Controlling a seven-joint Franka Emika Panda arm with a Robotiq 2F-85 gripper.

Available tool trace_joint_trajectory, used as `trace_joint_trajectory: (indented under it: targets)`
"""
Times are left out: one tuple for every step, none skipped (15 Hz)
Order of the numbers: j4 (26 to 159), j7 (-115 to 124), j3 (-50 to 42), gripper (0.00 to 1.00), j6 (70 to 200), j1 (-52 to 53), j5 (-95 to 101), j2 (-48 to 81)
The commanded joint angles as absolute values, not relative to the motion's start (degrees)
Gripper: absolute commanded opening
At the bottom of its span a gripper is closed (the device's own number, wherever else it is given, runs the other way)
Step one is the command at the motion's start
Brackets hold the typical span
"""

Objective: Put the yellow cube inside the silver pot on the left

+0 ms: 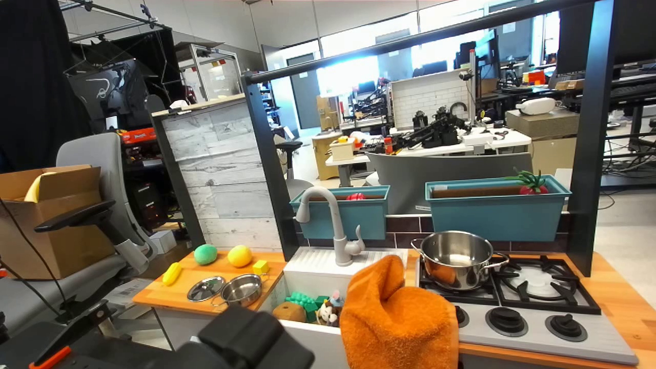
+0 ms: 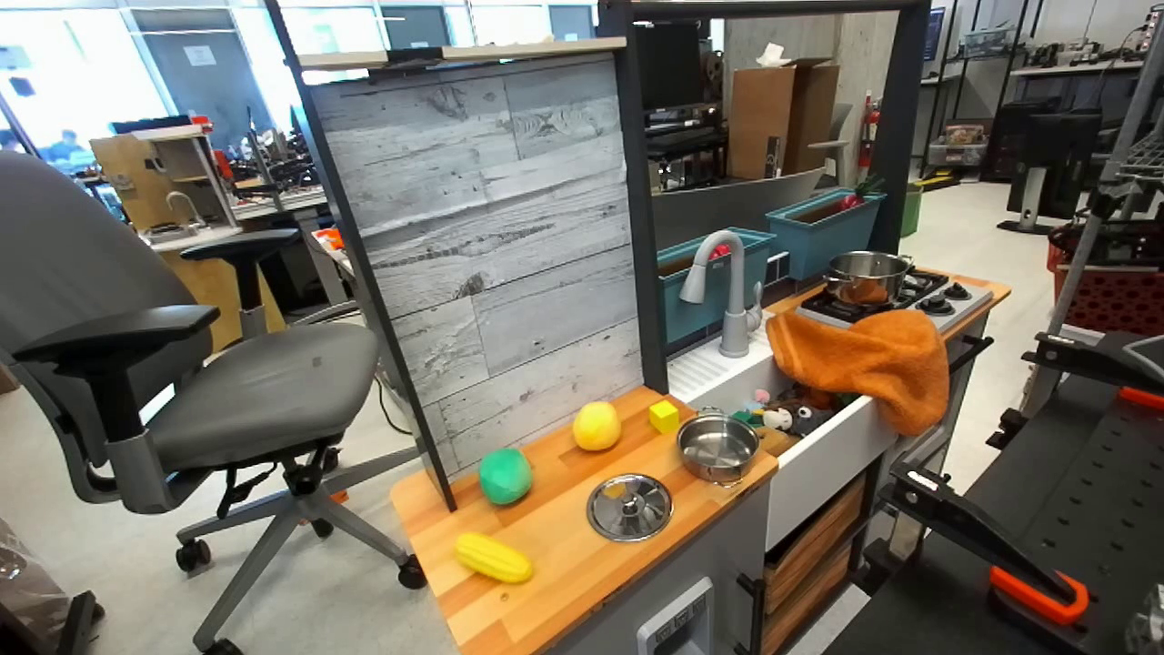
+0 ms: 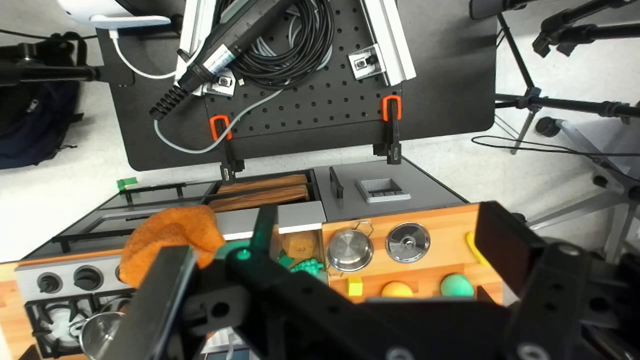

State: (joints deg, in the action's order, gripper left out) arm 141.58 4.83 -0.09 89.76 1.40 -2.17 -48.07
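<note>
The small yellow cube (image 1: 261,267) sits on the wooden counter, close behind the small silver pot (image 1: 245,301). In another exterior view, the cube (image 2: 664,417) is beside the pot (image 2: 718,471), apart from the lid. The pot has no lid on and looks empty. In the wrist view, the cube (image 3: 355,286) lies just below the pot (image 3: 350,250). My gripper (image 3: 335,240) is open, its fingers wide apart with nothing between them, high above the counter. A blurred dark part of the arm or gripper shows at the bottom of an exterior view.
A lid (image 2: 630,508), yellow ball (image 2: 597,426), green ball (image 2: 505,476) and yellow corn-shaped toy (image 2: 494,558) lie on the counter. The sink beside it holds several toys under a faucet (image 1: 335,220). An orange towel (image 1: 405,318) hangs over its edge. A larger pot (image 1: 456,256) stands on the stove.
</note>
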Motion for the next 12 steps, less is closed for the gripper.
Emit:
trace_joint_trajectory:
  targets:
    - [142.11, 3.93, -0.18, 1.0, 94.92, 0.48, -2.91, -46.41]
    - [142.34, 4.0, -0.29, 1.0, 97.17, 0.4, -2.97, -45.82]
    - [141.93, 4.0, -0.48, 1.0, 98.59, 0.27, -2.82, -44.45]
    - [141.52, 3.76, -0.7, 1.0, 99.43, 0.27, -2.66, -43.28]
    - [140.59, 3.44, -1.1, 1.0, 99.23, 0.33, -2.76, -41.65]
    - [140.15, 3.29, -1.34, 1.0, 99.59, 0.39, -2.9, -40.5]
    - [139.63, 3.14, -1.53, 1.0, 99.82, 0.5, -3.08, -39.28]
    - [139.17, 3.16, -1.54, 1.0, 100.07, 0.63, -3.27, -38.14]
    - [138.7, 3.55, -1.26, 1.0, 100.9, 0.78, -3.52, -37.0]
    - [138.07, 3.8, -1.0, 1.0, 101.5, 0.93, -3.69, -35.77]
    - [137.28, 4.18, -0.54, 1.0, 102.08, 1.09, -3.7, -34.32]
    - [136.49, 4.46, -0.22, 1.0, 102.51, 1.17, -3.72, -33.05]
